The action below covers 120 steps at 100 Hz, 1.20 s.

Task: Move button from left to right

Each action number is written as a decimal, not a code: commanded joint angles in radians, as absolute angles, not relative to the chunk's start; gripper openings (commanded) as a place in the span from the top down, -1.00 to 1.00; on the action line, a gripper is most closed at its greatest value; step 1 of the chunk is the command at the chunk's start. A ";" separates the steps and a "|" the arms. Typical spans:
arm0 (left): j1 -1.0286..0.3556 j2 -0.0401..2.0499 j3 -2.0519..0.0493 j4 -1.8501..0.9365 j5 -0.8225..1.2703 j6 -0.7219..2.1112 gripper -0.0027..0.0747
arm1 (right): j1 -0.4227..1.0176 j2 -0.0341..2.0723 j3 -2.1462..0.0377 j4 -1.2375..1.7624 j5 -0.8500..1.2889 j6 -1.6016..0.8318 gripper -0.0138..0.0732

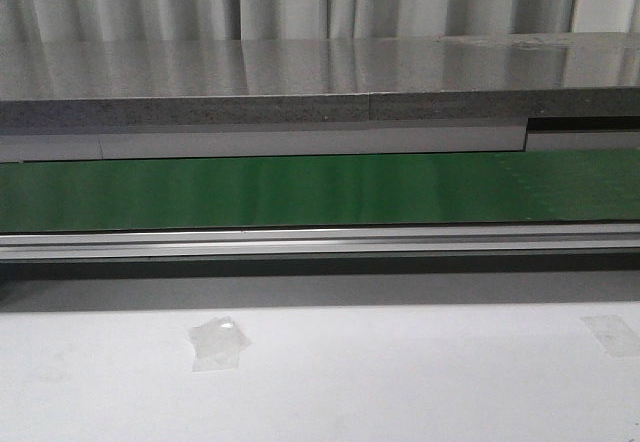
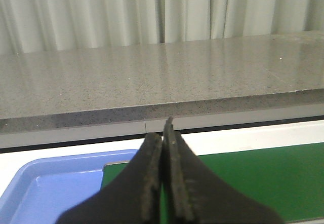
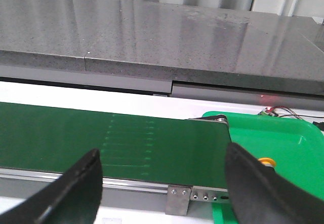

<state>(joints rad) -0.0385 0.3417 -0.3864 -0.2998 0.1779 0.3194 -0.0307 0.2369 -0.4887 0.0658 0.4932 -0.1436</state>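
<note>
The left gripper point(image 2: 164, 148) is clenched on nothing, above a blue tray point(image 2: 45, 183) and the green belt point(image 2: 263, 178). The right gripper point(image 3: 167, 183) is released; the button point(image 3: 265, 161) sits in the green tray point(image 3: 283, 143), partly hidden

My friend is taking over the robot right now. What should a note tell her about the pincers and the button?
Left pincer: shut, holding nothing, hanging over the green belt beside the blue tray.
Right pincer: open, empty, over the belt near the green tray.
Button: only a small yellow bit peeks out in the green tray behind a right fingertip; it may be the cap, hard to tell.
Done: maybe one already moved.
Left: check the blue tray; no button shows there.
</note>
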 commanded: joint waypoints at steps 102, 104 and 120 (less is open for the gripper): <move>-0.047 0.347 -0.414 -0.313 0.097 0.314 0.98 | -0.029 0.246 -0.514 0.071 0.436 -0.154 0.83; -0.047 0.347 -0.414 -0.313 0.097 0.314 0.98 | -0.029 0.246 -0.514 0.071 0.436 -0.154 0.83; -0.047 0.347 -0.414 -0.313 0.097 0.314 0.98 | -0.029 0.246 -0.514 0.071 0.436 -0.154 0.83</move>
<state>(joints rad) -0.0385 0.3417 -0.3864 -0.2998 0.1779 0.3194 -0.0307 0.2350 -0.4887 0.0658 0.5015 -0.1436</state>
